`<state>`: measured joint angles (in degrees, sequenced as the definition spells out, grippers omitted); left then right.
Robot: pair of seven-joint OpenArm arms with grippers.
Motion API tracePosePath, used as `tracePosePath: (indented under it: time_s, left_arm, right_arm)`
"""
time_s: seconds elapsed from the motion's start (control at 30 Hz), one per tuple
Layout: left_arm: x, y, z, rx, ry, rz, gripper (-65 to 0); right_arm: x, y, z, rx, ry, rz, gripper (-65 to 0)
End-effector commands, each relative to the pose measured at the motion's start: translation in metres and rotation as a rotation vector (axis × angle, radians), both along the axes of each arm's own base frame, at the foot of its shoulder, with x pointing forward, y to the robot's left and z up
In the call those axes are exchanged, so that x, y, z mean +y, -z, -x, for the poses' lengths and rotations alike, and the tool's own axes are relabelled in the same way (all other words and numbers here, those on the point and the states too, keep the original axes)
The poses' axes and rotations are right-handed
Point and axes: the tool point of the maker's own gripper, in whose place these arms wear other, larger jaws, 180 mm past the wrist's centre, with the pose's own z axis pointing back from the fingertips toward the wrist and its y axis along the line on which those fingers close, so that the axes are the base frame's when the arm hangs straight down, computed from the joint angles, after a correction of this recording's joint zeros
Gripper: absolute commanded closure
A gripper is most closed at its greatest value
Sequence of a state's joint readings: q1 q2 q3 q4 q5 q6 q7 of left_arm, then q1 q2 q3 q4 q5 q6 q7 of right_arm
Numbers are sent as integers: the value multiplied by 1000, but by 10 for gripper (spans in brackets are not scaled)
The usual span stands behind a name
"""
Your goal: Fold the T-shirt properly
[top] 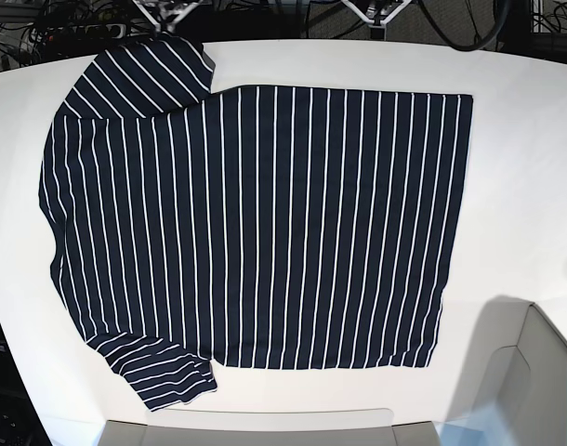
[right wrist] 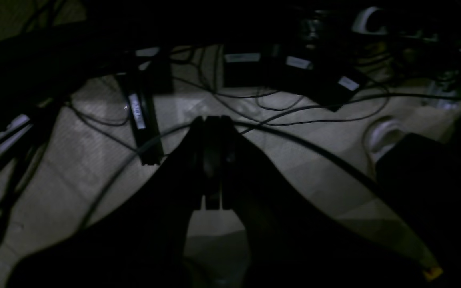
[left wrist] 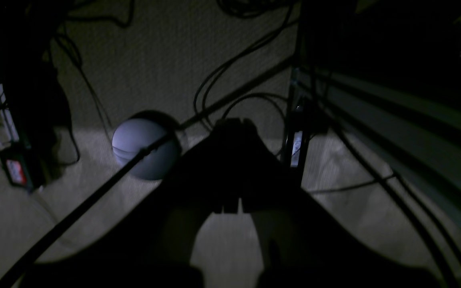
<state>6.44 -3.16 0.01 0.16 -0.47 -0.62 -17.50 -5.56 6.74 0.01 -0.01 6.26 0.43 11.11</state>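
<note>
The soft dark navy T-shirt (top: 256,232) with thin white stripes lies flat and spread on the smooth white worktop (top: 525,167), sleeves at the left. The left gripper (left wrist: 232,128) and right gripper (right wrist: 211,124) are both clenched, empty, over carpeted floor away from it.

Soft matt striped cloth T-shirt (top: 265,223) on smooth white table (top: 525,167).

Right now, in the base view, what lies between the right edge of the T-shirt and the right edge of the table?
Nothing: the base view shows only bare white table right of the T-shirt hem.
</note>
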Motion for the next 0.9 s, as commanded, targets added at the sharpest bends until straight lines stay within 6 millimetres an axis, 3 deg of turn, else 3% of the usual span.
tracePosePath:
  time_s: [0.0, 0.1, 0.2, 0.27, 0.6, 0.77, 0.8, 0.87]
  left_arm:
    - [2, -2, 6, -14, 6, -10, -3]
    - [3, -9, 10, -93, 16, -19, -3]
    - [4, -23, 13, -218, 31, -31, -3]
    - [4, -36, 14, -317, 44, -41, -3]
    - [0, -113, 31, -728, 106, -63, -4]
    - [0, -118, 31, -750, 110, -65, -4]
    - [2, -119, 28, -765, 107, -72, -4]
    - [2, -125, 39, -765, 112, -71, -4]
  right_arm:
    - [-7, -2, 3, -15, 5, 11, -1]
    - [-21, -6, 12, -54, 3, 33, -1]
    - [-16, -12, 16, -146, 9, -18, -1]
    - [-13, -20, 18, -232, 59, -60, -1]
    - [-36, -63, 13, -575, 304, -105, -2]
    - [-51, -95, 11, -776, 360, -83, -3]
    - [-49, -97, 16, -780, 363, -85, -3]
    - [-49, -97, 17, -773, 362, -91, -3]
